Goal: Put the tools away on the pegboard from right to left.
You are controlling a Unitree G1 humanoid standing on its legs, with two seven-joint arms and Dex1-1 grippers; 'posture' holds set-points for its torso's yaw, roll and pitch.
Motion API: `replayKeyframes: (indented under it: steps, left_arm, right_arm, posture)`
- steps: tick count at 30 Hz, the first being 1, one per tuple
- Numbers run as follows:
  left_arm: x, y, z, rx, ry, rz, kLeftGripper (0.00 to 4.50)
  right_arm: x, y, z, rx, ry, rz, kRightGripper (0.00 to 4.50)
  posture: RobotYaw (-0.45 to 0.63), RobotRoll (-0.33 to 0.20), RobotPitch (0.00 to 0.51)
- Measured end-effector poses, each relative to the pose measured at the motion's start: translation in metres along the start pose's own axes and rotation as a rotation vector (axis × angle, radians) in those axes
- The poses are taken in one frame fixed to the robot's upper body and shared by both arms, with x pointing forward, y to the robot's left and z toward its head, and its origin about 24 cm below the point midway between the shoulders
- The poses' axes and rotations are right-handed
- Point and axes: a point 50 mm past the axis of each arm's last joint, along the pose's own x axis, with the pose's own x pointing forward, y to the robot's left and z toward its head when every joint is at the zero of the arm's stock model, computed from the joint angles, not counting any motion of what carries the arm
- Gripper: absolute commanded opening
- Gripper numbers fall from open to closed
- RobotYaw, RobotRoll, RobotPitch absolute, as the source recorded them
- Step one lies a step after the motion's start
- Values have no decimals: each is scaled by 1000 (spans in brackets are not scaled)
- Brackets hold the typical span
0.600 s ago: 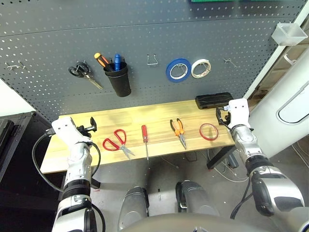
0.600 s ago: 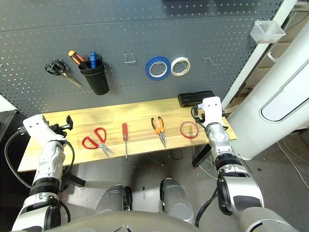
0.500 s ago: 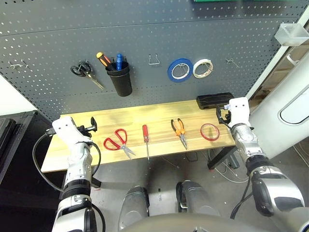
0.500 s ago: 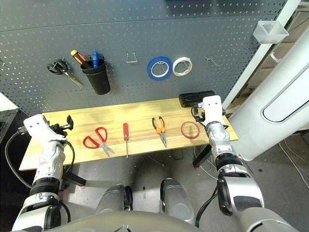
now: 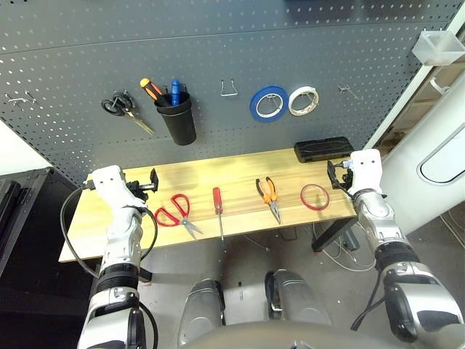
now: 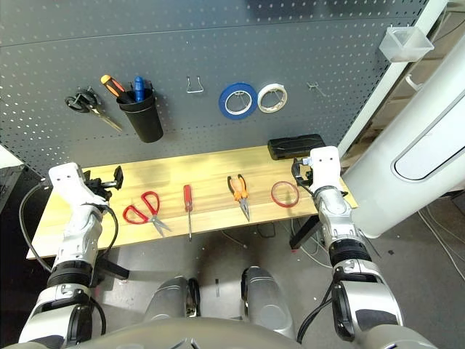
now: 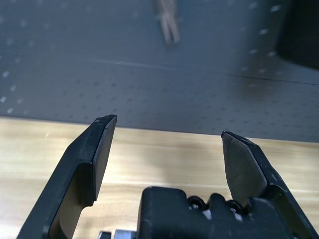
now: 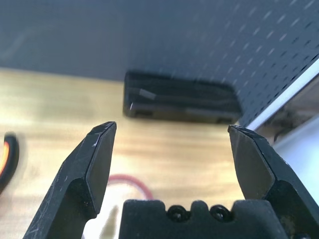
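Four tools lie in a row on the wooden table [image 5: 232,171]: a thin red tape ring [image 5: 314,197] at the right, orange-and-black pliers [image 5: 268,195], a red-handled screwdriver [image 5: 218,207] and red-handled scissors [image 5: 174,212]. Behind the table rises the dark grey pegboard [image 5: 218,51]. My right gripper [image 5: 333,173] hovers open just right of the tape ring [image 8: 132,180], empty. Left of the scissors, my left gripper [image 5: 149,180] is open over the table and holds nothing. Both wrist views show wide, empty jaws [image 7: 169,127] [image 8: 172,127].
On the pegboard hang black-handled scissors [image 5: 123,110], a black cup [image 5: 178,120] with two drivers, a blue tape roll [image 5: 269,104] and a white one [image 5: 303,101]. Bare hooks [image 5: 231,89] [image 5: 347,91] stick out. A black box [image 5: 323,149] lies at the table's back right.
My left arm has moved right and a little toward the pegboard, closer to the red scissors. The right arm has shifted only slightly. Both grippers stay open.
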Motion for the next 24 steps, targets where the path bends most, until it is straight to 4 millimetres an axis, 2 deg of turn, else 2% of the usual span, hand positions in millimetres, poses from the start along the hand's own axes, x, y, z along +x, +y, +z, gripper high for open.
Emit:
replayKeyframes:
  steps: [4, 7, 13, 19, 24]
  left_arm:
    - [-4, 1, 3, 24, 17, -100, 4437]
    - [-8, -3, 9, 60, 27, -206, 4437]
    - [-16, -5, 25, 97, 14, -360, 4437]
    - [-28, -23, 44, 111, 0, -573, 4437]
    - [-40, -36, 58, 119, -16, -712, 4437]
  right_arm:
    - [3, 2, 5, 3, 50, 7, 4500]
    - [7, 7, 13, 19, 151, 66, 4500]
    - [1, 16, 21, 30, 253, 168, 4500]
    - [-5, 15, 27, 35, 370, 222, 4500]
    - [-8, 15, 25, 46, 476, 254, 4500]
  posture:
    - [-49, 0, 107]
    - [-66, 0, 136]
    - [-83, 0, 205]
    - [-77, 0, 261]
    - [-59, 0, 288]
